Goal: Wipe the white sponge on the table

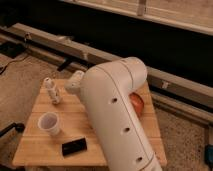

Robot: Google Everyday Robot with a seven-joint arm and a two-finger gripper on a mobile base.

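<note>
The table has a light wooden plank top and stands in the lower middle of the camera view. My big white arm reaches over it and hides much of the top. The gripper end of the arm is low over the table, hidden behind the rest of the arm. The white sponge is not visible; it may be hidden behind the arm.
A white ridged bottle stands at the table's far left. A white paper cup stands at the left, and a black slab lies near the front edge. A red-orange object shows at the right behind the arm. A rail runs behind the table.
</note>
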